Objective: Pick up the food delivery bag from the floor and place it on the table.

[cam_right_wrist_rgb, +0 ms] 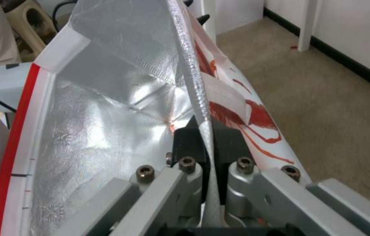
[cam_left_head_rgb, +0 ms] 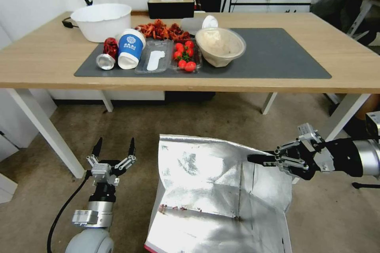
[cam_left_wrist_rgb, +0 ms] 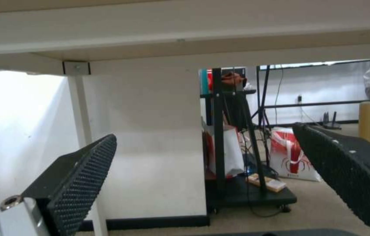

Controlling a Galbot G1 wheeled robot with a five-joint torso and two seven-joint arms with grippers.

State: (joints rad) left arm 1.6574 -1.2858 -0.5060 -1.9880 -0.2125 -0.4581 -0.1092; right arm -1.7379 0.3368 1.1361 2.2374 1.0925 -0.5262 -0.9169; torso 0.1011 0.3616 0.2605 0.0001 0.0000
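Bag: food delivery bag [cam_left_head_rgb: 206, 189] in front of the table, near side, mouth gaping toward the head camera, crinkled silver lining exposed; red edge visible at its near lower corner. Whether its base touches the floor cannot be told.
Bag, right wrist view: foil wall [cam_right_wrist_rgb: 106, 108] on one side of the pinched edge, white outside with red print on the other.
Right gripper: right gripper [cam_left_head_rgb: 257, 159] at the bag's right upper rim, reaching in from the right, clamped tight on the rim; the bag's wall runs between the two black fingers [cam_right_wrist_rgb: 185, 141].
Left gripper: left gripper [cam_left_head_rgb: 114, 147] low on the left, clear of the bag, spread wide, nothing between the pads [cam_left_wrist_rgb: 84, 177]; pointing under the table.
Floor: floor [cam_left_head_rgb: 336, 213] brownish-grey, mottled.
Table: table [cam_left_head_rgb: 39, 63] light wood, white slanted legs, far side of the bag; dark grey mat [cam_left_head_rgb: 285, 55] on top.
On the mat, left to centre: tipped red can [cam_left_head_rgb: 107, 53], blue-and-white cup [cam_left_head_rgb: 130, 47] on its side, clear tray [cam_left_head_rgb: 154, 57], cherry tomatoes [cam_left_head_rgb: 185, 55], covered bowl [cam_left_head_rgb: 220, 46].
Behind the mat: white bowl [cam_left_head_rgb: 102, 20] far left, red crayfish heap [cam_left_head_rgb: 162, 31], black tissue box [cam_left_head_rgb: 171, 7].
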